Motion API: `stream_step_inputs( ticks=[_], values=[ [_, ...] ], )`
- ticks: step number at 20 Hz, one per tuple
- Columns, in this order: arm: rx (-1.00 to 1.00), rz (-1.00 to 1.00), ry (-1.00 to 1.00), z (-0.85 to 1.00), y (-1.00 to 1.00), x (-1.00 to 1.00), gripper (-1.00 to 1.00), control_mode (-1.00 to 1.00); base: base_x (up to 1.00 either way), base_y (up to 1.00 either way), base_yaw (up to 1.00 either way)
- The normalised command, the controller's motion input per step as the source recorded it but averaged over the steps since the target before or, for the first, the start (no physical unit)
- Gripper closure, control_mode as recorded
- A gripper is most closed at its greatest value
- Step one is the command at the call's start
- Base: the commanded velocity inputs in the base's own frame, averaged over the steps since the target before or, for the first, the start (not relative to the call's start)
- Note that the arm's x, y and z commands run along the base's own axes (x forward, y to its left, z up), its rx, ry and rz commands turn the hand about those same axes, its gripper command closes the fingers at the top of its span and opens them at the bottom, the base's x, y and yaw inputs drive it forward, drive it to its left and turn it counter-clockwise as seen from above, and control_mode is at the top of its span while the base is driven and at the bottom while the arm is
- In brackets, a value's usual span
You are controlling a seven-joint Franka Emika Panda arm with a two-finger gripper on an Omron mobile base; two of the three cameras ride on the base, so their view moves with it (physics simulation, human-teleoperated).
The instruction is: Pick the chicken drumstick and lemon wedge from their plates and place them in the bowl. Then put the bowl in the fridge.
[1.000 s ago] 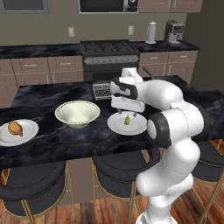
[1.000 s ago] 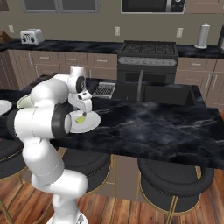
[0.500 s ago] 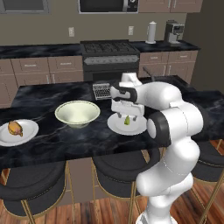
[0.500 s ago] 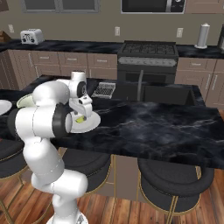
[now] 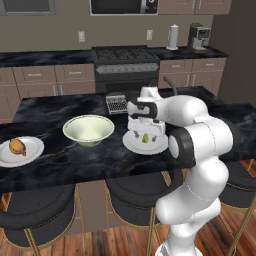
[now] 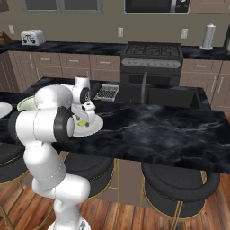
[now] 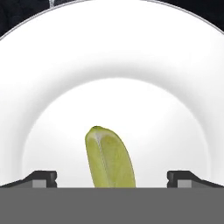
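Since the lemon wedge [image 7: 109, 158] lies on its smooth white plate [image 5: 156, 145], a glossy yellow-green pointed sliver, the gripper [image 7: 112, 178] hangs right over it, jaws spread wide either side. One cream-green round bowl [image 5: 88, 129] sits beside it on the black marbled counter [image 5: 50, 110]. A second plate [image 5: 31, 154] carries the golden-brown chicken drumstick [image 5: 17, 146].

Kitchen island and back wall, non-task items.
Black marble island counter [image 5: 60, 112] carries a small dark wire rack [image 5: 117, 104]. Round dark stools [image 6: 179, 186] tuck beneath. Behind: black stove [image 5: 125, 65], microwave [image 5: 122, 6] above, toaster [image 6: 31, 37] far left, white canister [image 5: 172, 37] beside coffee maker [image 5: 199, 36].
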Motion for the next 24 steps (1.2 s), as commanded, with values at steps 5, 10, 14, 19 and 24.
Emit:
stream_step_inputs(
  ticks=[5, 10, 14, 19, 24],
  values=[
    [0.00, 0.00, 0.00, -0.17, 0.00, 0.01, -1.00, -1.00, 0.00, 0.00, 0.00],
    [0.00, 0.00, 0.00, -0.15, 0.00, 0.00, -1.00, -1.00, 0.00, 0.00, 0.00],
    [0.00, -0.01, 0.00, -0.09, 0.00, 0.00, 1.00, -1.00, 0.00, 0.00, 0.00],
    [0.01, -0.02, 0.00, -0.08, -0.07, -0.06, 1.00, -1.00, 0.00, 0.00, 0.00],
    [0.02, -0.01, 0.00, -0.05, -0.12, -0.18, 1.00, -1.00, 0.00, 0.00, 0.00]
  ],
)
